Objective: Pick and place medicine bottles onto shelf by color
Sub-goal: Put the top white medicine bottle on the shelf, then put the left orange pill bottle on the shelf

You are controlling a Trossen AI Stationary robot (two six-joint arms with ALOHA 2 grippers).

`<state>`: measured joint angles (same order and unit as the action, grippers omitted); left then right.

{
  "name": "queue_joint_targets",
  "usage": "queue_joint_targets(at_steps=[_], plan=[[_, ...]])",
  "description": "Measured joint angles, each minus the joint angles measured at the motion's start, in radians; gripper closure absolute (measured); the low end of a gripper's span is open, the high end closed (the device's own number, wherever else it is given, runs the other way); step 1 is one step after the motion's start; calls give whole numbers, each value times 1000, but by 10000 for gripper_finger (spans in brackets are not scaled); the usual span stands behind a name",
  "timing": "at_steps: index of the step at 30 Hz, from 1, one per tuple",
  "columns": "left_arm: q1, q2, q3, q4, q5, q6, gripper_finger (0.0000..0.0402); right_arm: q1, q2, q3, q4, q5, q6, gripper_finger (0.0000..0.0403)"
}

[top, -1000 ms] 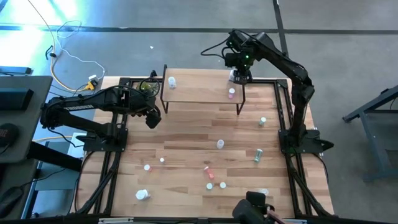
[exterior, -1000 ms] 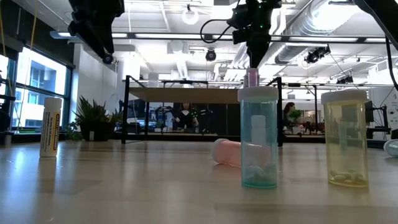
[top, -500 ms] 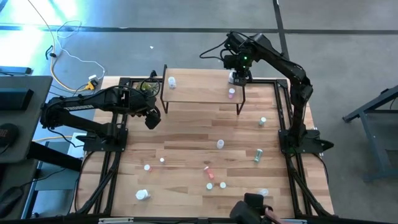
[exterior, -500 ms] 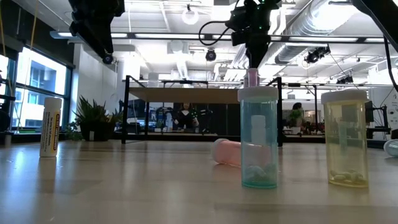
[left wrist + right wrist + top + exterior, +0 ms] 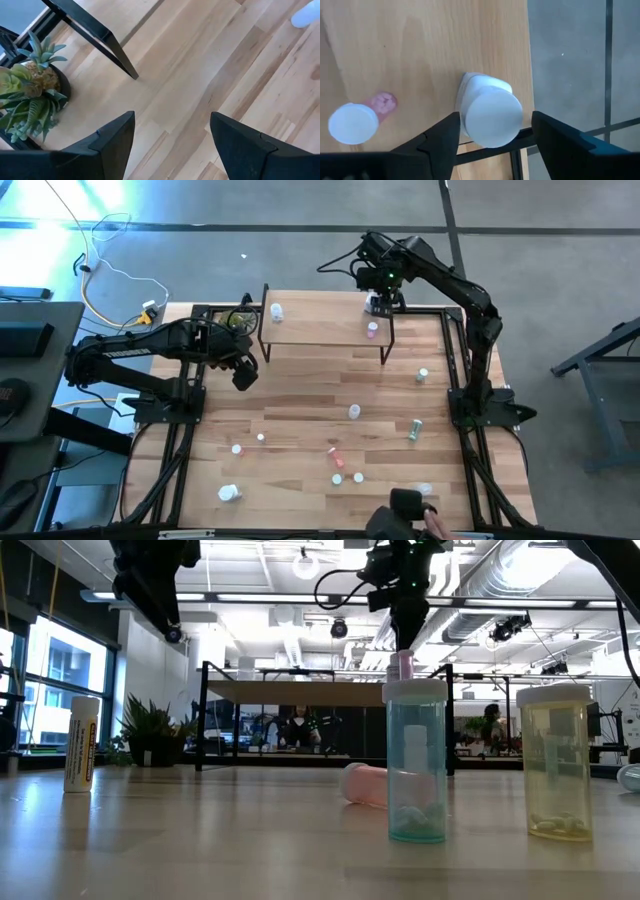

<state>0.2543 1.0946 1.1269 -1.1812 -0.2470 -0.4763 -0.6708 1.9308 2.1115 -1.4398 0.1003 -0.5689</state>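
Observation:
The shelf [image 5: 320,330] stands at the table's far side. On it are a white bottle [image 5: 277,311] at the left and a pink bottle [image 5: 372,330] [image 5: 354,123] at the right. My right gripper [image 5: 378,302] [image 5: 492,137] hangs open over the shelf's far right corner. Its fingers stand on either side of a white-capped bottle [image 5: 492,116], which stands upright on the plank beside the edge. My left gripper [image 5: 243,370] [image 5: 172,135] hovers open above the table, left of the shelf. Several more bottles lie scattered over the near half, among them a green one [image 5: 423,375] and a white one [image 5: 353,412].
A potted plant [image 5: 30,95] stands by the shelf's left leg [image 5: 100,37]. Black rails run along both table sides [image 5: 465,360]. Near the low camera stand a teal bottle [image 5: 415,765], a yellowish one [image 5: 555,765] and a white one [image 5: 80,743]. A person's hand with a dark object [image 5: 405,515] shows at the near edge.
The dark object with the person's hand at the table's near edge has shifted a little toward the left. Both arms have stayed in place.

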Motion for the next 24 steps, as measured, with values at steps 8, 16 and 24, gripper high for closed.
queue_joint_targets(at_steps=[8, 16, 24], plan=[[0, 0, 0, -2, 49, 1, 154, 0, -1, 0, 10, 4, 11, 163], [-9, 0, 0, -21, 206, 31, 154, 0, -35, 1, 13, 5, 29, 163], [-121, 0, 0, -88, 213, -46, 154, -1, -100, 1, 24, 7, 97, 163]])
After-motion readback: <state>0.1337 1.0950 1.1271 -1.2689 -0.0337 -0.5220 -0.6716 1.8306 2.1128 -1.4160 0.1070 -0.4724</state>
